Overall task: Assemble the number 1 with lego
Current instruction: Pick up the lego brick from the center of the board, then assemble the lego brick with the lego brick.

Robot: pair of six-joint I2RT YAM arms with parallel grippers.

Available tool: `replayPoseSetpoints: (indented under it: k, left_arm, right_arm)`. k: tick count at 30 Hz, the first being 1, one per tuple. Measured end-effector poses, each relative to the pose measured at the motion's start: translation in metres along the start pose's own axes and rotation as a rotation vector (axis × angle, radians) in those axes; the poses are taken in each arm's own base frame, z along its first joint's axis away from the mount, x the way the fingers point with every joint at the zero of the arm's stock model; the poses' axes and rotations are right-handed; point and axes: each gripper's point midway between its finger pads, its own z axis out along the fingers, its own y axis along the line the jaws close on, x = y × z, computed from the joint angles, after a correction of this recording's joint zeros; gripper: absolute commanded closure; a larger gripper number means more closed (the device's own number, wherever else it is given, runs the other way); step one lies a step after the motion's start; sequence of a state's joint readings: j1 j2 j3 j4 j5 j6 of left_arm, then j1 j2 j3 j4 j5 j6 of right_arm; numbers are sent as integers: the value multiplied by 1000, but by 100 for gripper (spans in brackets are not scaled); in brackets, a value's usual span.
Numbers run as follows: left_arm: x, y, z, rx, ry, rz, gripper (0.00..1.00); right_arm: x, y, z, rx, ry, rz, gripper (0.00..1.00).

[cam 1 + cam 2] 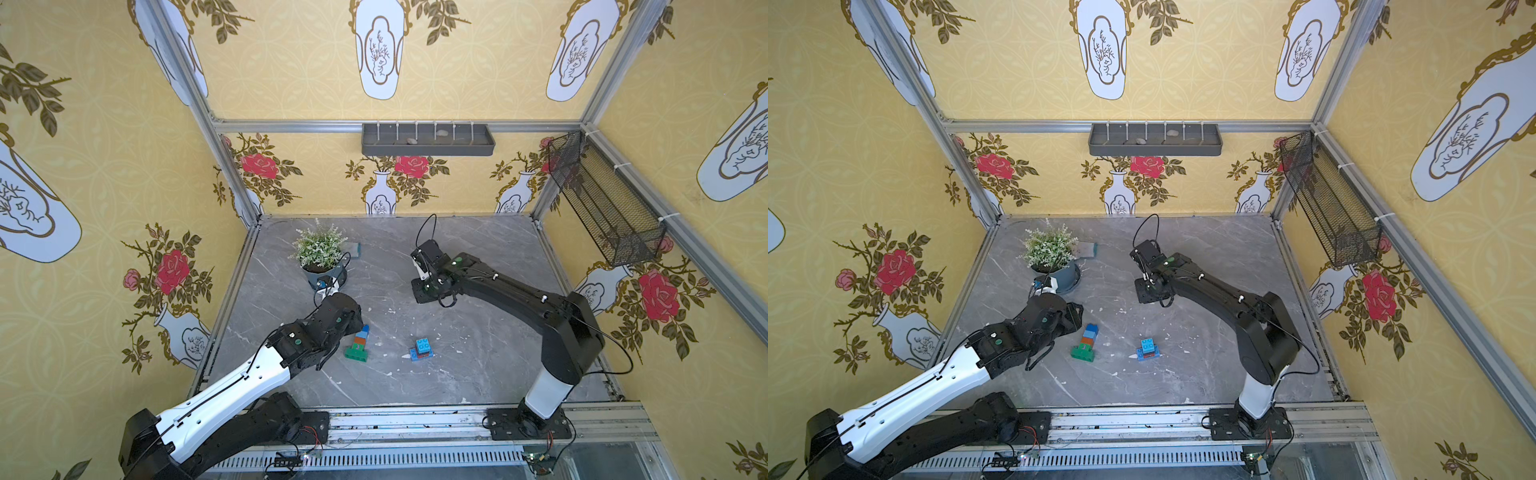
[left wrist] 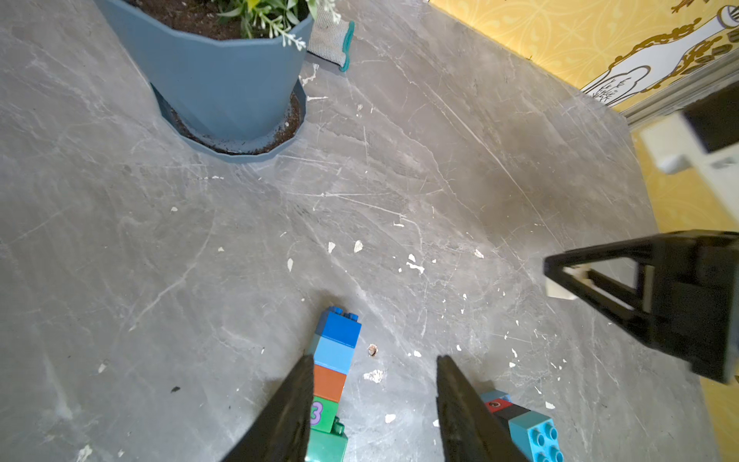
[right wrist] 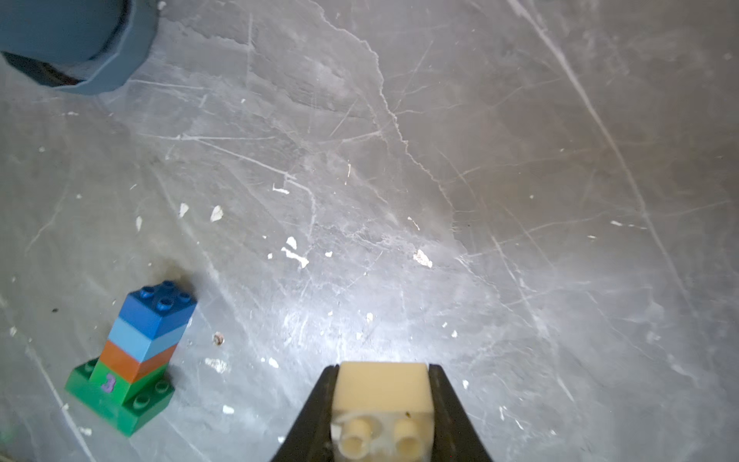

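- at the far left of the grey table (image 1: 478, 353) i see a potted plant (image 1: 320, 249) in a blue-grey pot (image 2: 224, 80), standing upright on its saucer near the back.
- just behind it on the right lies a small grey cloth with a teal edge (image 2: 330, 40).
- my left gripper (image 2: 374, 360) sits in front of the plant. its jaws are parted, with bare table showing between them, and they grip nothing.
- the lego stack (image 1: 358, 345) stands just beside that gripper, close against one finger (image 2: 288, 400); i cannot tell if they touch.
- from the bottom up, the stack is a long green brick (image 3: 120, 404), a green square marked 3, an orange-brown one, a light blue one, and a blue one on top.
- to the right of it, apart from the stack, is a second small clump (image 1: 422, 349) of blue, light blue, red and black bricks, visible in both top views.
- further right and towards the back, my right gripper (image 3: 384, 370) is clenched on a white brick (image 3: 382, 392). the brick is held off the table with its studs facing the wrist camera, well apart from the stack.
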State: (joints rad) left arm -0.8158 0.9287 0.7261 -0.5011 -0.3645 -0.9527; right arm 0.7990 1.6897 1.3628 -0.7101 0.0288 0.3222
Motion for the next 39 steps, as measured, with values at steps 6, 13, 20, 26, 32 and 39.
replayPoseSetpoints:
  k: [6,13,20,26,32,39]
  left_arm:
    - [1,5,-1,20,-11,-25,49]
    - [1,9,-2,49,-33,-41,50]
    - [-3,12,-6,60,-64,-46,50]
    - [0,19,-6,48,-76,-66,50]
    - [6,26,-3,31,-65,-99,49]
    - [9,31,-4,17,-53,-116,49]
  right_arm:
    - [-8,7,-52,-57,-101,-160,100]
    - [18,25,-83,-174,-126,-431,100]
    - [57,50,-99,-295,-94,-802,100]
    - [93,56,-94,-357,-38,-1123,100]
    - [114,67,-75,-412,31,-1322,100]
    - [132,73,-55,-449,83,-1433,100]
